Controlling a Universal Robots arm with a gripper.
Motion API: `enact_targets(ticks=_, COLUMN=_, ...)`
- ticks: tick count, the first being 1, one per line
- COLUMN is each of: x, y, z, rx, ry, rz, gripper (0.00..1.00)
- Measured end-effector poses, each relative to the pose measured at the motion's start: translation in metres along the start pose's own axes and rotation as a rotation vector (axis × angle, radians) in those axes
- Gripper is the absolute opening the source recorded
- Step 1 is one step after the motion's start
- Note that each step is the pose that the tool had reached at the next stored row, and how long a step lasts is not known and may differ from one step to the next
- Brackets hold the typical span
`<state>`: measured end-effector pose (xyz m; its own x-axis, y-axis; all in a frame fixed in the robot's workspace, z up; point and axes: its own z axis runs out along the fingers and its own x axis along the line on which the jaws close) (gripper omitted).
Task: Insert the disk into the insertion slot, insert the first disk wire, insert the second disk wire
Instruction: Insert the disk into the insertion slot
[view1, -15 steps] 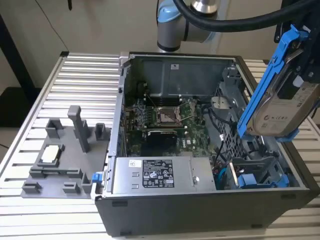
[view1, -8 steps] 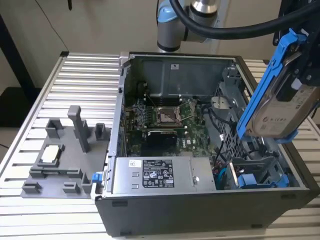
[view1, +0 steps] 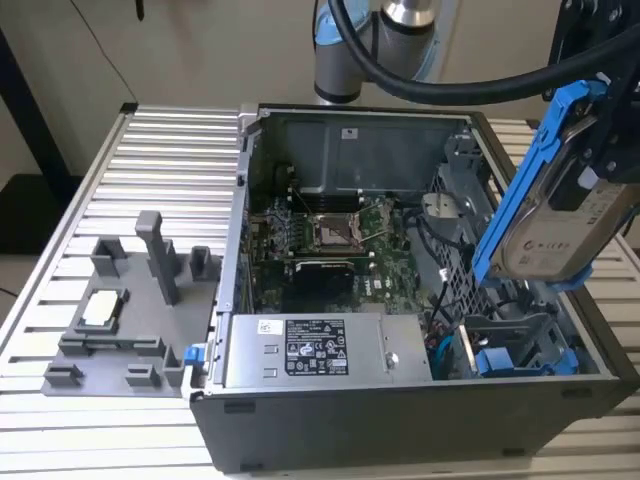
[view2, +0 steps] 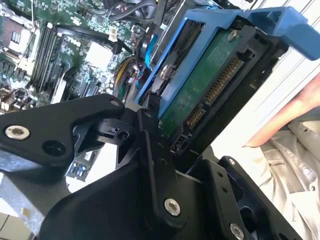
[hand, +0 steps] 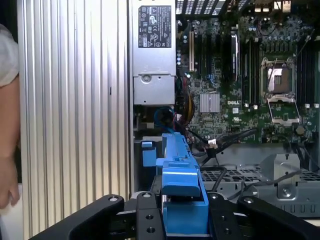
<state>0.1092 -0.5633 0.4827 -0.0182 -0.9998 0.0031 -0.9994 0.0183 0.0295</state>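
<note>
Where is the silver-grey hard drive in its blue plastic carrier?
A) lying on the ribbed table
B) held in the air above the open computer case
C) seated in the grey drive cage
B: the black gripper clamps the disk, tilted, above the open case.

disk (view2: 200, 85) partly behind fingers (view2: 156, 165), person's arm (hand: 7, 125) cropped

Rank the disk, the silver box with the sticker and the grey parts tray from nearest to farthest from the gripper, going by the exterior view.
1. The disk: clamped in the gripper, at the exterior view's right.
2. The silver box: inside the case, mid-view.
3. The grey parts tray: outside the case, at the exterior view's left.
</note>
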Motion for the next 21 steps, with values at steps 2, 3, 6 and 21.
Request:
enact_targets(ticks=2, x=0.0, y=-0.0002, z=0.0027, rx=0.0083, ry=-0.0002, rz=0.0, gripper=0.33)
enact_targets(ticks=3, x=0.0, y=-0.0002, z=0.0042, rx=0.0117, ry=-0.0002, rz=0.0, gripper=0.33)
enact_targets(ticks=6, x=0.0, y=-0.0003, z=0.009, rx=0.0203, ry=-0.0004, rz=0.0, gripper=0.33)
enact_targets(ticks=21, x=-0.0001, y=-0.0011, z=0.027, rx=0.0333, ry=-0.0005, rz=-0.004, gripper=0.33)
